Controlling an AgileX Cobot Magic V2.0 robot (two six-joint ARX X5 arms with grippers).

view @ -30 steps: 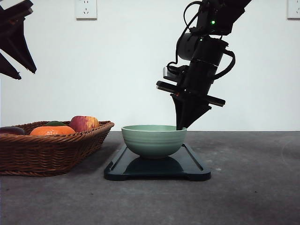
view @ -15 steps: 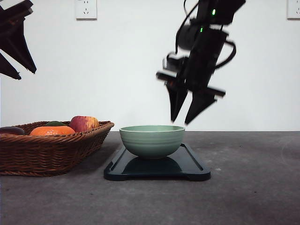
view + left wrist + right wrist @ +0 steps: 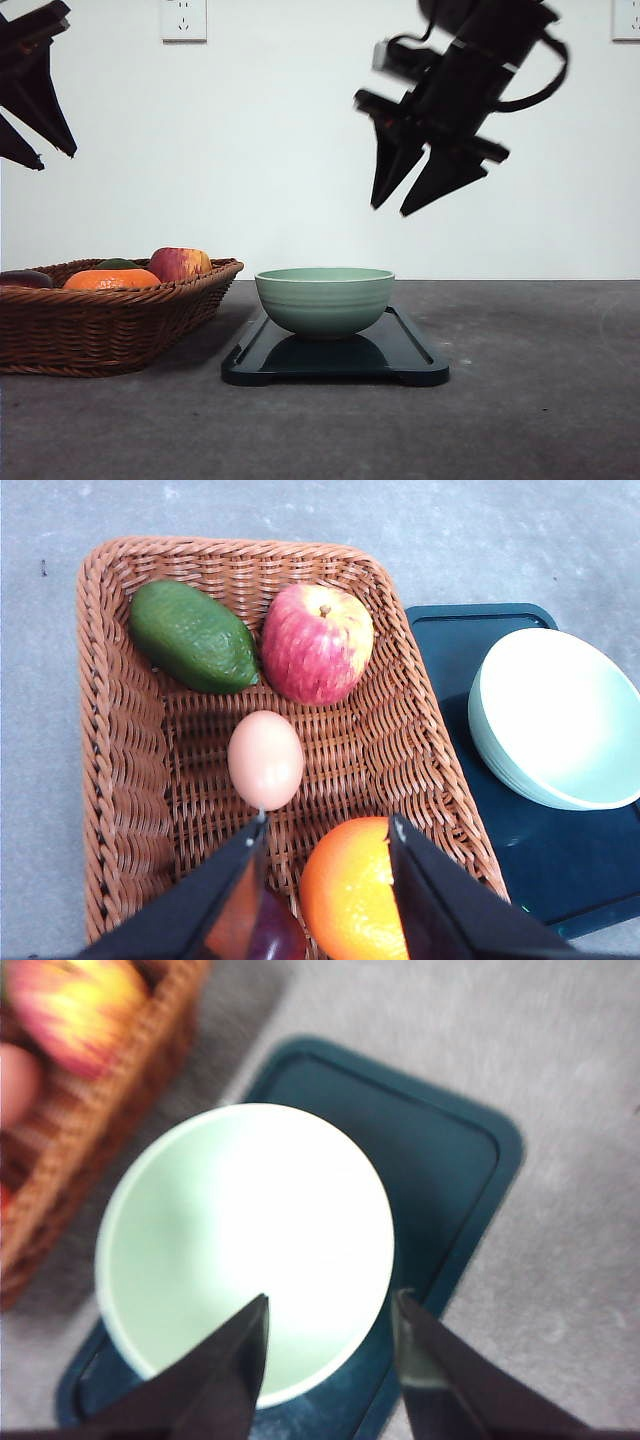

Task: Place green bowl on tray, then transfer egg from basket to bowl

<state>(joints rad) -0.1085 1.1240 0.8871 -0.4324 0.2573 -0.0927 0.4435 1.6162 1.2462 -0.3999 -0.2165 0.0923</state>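
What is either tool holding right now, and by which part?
Nothing. The right tool hangs open above the green bowl on the tray; the left tool is open over the egg.

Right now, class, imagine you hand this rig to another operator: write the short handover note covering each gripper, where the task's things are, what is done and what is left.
Right gripper: open, empty, raised above the green bowl.
Left gripper: open, empty, hanging over the basket, fingers near the egg.
Green bowl: upright and empty on the tray, toward the basket side.
Egg: lying in the basket among an apple, an avocado and an orange.
Done: bowl on tray.
Left: grasp the egg, lift it clear of the basket, set it in the bowl.
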